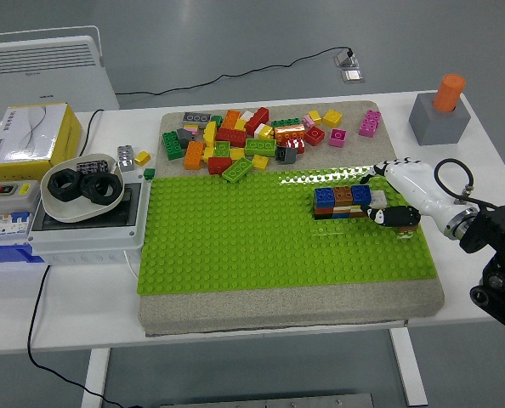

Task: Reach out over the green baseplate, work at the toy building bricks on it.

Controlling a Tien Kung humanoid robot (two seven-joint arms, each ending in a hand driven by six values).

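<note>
White table (82, 314); green baseplate (235, 229) carries blue-brown-blue brick row (343, 202); right hand (403, 200) fingers curled there, grasp unclear.

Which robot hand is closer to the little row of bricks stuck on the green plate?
Right. The right hand sits at the brick row's right end; the left hand isn't in view.

Bright, even light, sharp focus; glare streaks the green baseplate's (235, 246) far edge.
</note>
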